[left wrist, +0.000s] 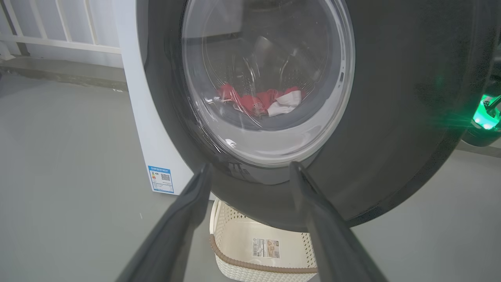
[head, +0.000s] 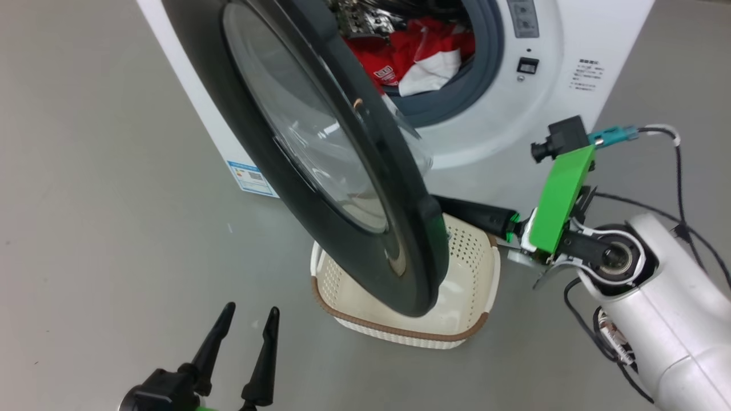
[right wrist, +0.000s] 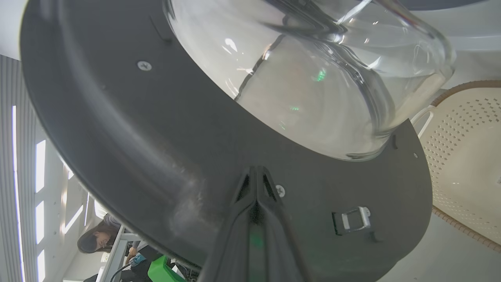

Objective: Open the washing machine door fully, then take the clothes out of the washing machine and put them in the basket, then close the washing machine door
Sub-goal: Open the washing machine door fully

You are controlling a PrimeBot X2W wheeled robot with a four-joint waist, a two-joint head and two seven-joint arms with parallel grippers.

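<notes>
The washing machine (head: 548,74) stands at the top of the head view with its door (head: 417,268) swung partly open, the black rim hanging over the basket (head: 474,251). The red and white clothes (head: 422,51) lie in the drum, and the left wrist view shows them through the glass (left wrist: 262,102). My right gripper (right wrist: 256,172) is shut, its tips against the door's inner black face (right wrist: 137,129) below the glass bulge. Its dark fingers (head: 480,216) reach in behind the rim. My left gripper (head: 252,308) stands open in front of the door (left wrist: 391,98), apart from it.
The cream basket (left wrist: 266,250) sits on the grey floor under the door, a sticker on its bottom. A blue label (left wrist: 161,179) marks the machine's lower corner. A person (right wrist: 94,239) sits far behind the door. Cables trail from my right forearm (head: 657,297).
</notes>
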